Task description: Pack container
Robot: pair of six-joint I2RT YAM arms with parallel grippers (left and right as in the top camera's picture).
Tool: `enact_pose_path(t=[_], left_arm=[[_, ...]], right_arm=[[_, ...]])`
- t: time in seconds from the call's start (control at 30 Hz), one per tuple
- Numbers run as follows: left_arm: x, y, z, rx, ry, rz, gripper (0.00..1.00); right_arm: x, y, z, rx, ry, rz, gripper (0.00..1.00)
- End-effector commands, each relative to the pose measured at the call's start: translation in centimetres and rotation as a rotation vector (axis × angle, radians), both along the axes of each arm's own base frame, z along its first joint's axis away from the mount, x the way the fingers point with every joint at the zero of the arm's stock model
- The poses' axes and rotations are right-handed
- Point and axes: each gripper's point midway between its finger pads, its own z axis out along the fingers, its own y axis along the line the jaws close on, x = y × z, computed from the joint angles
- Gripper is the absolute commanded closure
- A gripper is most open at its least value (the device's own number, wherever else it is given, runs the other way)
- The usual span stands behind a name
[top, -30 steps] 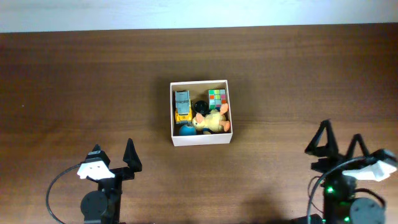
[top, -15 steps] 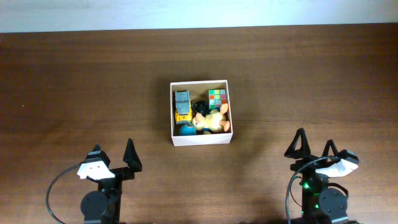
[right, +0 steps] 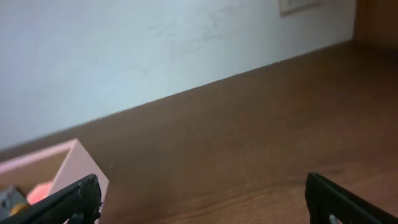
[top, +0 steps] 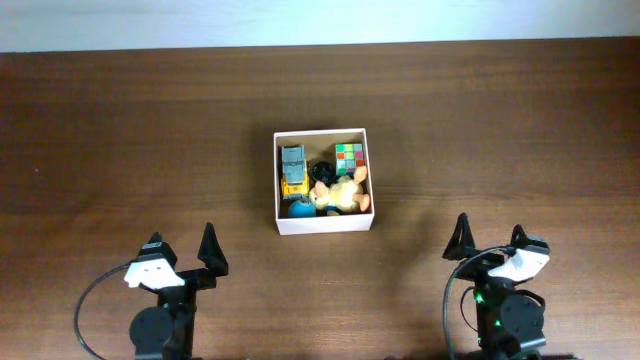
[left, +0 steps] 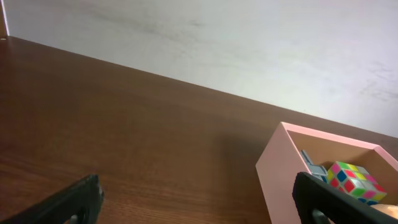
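Overhead view: even, moderately bright light from above, sharp across the whole frame, no glare. The grain of the tabletop point(top: 150, 120) is crisp. The container point(top: 322, 226) throws only a faint, soft shadow at its sides. A small green light point(top: 478, 297) glows at the right arm's base.

Left wrist view: softer, lower contrast. The container's walls take a pink cast, with a diffuse shadow on the tabletop just left of it. The left fingers point(left: 68, 202) are dark and blurred at the bottom edge.

Right wrist view: cool bluish cast on the wall point(right: 124, 50), mild sheen on the tabletop. The right fingers point(right: 62, 202) are black, out of focus and featureless.
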Motion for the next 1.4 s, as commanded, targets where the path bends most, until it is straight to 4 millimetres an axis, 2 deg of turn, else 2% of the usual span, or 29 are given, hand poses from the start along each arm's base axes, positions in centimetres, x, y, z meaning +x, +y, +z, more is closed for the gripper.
enact_pose_path(t=[0.0,0.33,0.63,0.83,0.97,1.37], left_arm=[[0.0,-0.1,0.0,0.015,-0.005,-0.011,0.01],[0.0,-0.1,0.0,0.015,-0.005,-0.011,0.01],[0.0,-0.1,0.0,0.015,-0.005,-0.011,0.01],[0.0,-0.1,0.0,0.015,-0.005,-0.011,0.01],[0.0,-0.1,0.0,0.015,-0.005,-0.011,0.01],[0.0,-0.1,0.0,0.015,-0.005,-0.011,0.01]], right_arm=[[0.1,1.2,-0.3,-0.143,0.016,0.080,0.01],[0.1,1.3,-0.4,-0.195,0.020,0.092,0.01],[0.1,1.3,-0.4,-0.364,0.035,0.111,0.01],[0.1,1.6,-0.4,-0.362,0.032,0.129,0.01],[0.1,3.0,-0.5,-0.354,0.020,0.208,0.01],[0.1,3.0,-0.5,-0.352,0.021,0.208,0.01]])
